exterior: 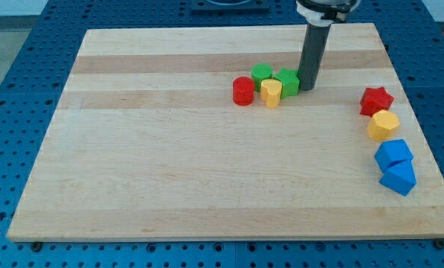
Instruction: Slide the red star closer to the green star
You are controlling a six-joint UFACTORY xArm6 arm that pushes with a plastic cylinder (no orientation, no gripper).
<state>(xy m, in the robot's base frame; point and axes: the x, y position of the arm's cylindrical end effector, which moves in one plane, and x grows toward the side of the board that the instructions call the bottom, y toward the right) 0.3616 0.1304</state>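
Note:
The red star [375,100] lies near the view's right edge of the wooden board [169,171]. The green star [286,82] sits at the upper middle, in a cluster with a green round block [262,74], a red cylinder [243,91] and a yellow block [271,93]. My tip [307,88] stands just right of the green star, touching or nearly touching it, and well to the left of the red star.
A yellow hexagon block [383,125] lies just below the red star. Two blue blocks [393,154] [399,177] lie below that, near the board's right edge. Blue perforated table surrounds the board.

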